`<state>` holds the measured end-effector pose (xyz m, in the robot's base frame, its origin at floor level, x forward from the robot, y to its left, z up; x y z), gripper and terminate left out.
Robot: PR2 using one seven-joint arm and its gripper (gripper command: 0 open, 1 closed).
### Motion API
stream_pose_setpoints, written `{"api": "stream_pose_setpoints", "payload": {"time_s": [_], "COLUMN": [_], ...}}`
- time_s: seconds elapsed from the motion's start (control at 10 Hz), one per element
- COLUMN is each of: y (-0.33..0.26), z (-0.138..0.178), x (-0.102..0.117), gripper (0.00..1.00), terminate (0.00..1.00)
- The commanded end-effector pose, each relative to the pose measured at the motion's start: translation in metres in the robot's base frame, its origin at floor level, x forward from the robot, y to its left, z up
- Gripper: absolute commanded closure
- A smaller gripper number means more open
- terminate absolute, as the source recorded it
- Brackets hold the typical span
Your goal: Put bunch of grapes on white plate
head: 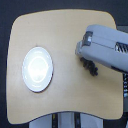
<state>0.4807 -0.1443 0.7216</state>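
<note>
The white plate [37, 69] lies on the wooden table toward the exterior view's left, round and glossy, with nothing on it. The bunch of grapes [90, 66] shows as a small dark cluster on the table toward the exterior view's right, partly covered by my grey arm. My gripper [83, 56] sits right above the grapes, at the arm's lower-left end. Its fingers are hidden under the arm's housing, so I cannot make out whether they are open or shut or touching the grapes.
The light wooden table [60, 35] has rounded corners and fills most of the view. My arm [107, 47] reaches in from the exterior view's right edge. Dark floor surrounds the table, with a pale base at the bottom.
</note>
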Motion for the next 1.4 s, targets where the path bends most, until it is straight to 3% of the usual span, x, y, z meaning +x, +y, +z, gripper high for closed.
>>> {"api": "stream_pose_setpoints", "payload": {"time_s": [0.0, 0.8, 1.3], "y": [0.001, 0.007, 0.034], "z": [0.01, 0.02, 0.119], "x": [-0.001, 0.011, 0.021], "gripper": [1.0, 1.0, 1.0], "terminate": [0.0, 0.0, 0.0]}}
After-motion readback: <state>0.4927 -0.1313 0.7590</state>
